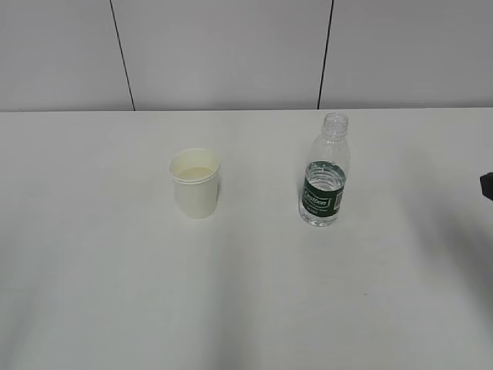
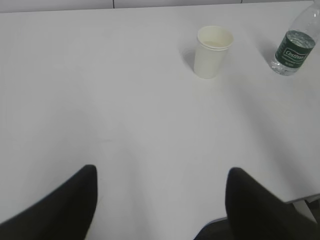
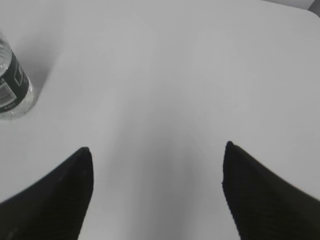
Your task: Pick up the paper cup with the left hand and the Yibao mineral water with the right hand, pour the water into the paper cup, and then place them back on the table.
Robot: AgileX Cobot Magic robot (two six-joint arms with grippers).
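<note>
The paper cup (image 1: pixel 195 183) stands upright on the white table (image 1: pixel 92 254), left of centre, with liquid inside; it also shows in the left wrist view (image 2: pixel 214 51). The Yibao mineral water bottle (image 1: pixel 324 173) stands upright and capless to the cup's right, partly filled with clear water; it shows at the edge of the left wrist view (image 2: pixel 295 46) and of the right wrist view (image 3: pixel 12 85). My left gripper (image 2: pixel 161 172) is open and empty, well short of the cup. My right gripper (image 3: pixel 157 150) is open and empty, to the right of the bottle. A dark bit of the right arm (image 1: pixel 487 186) shows at the exterior view's right edge.
A grey panelled wall (image 1: pixel 231 54) runs behind the table. The table's edge (image 2: pixel 300 199) shows at the lower right of the left wrist view, and a rounded corner (image 3: pixel 300 12) at the top right of the right wrist view.
</note>
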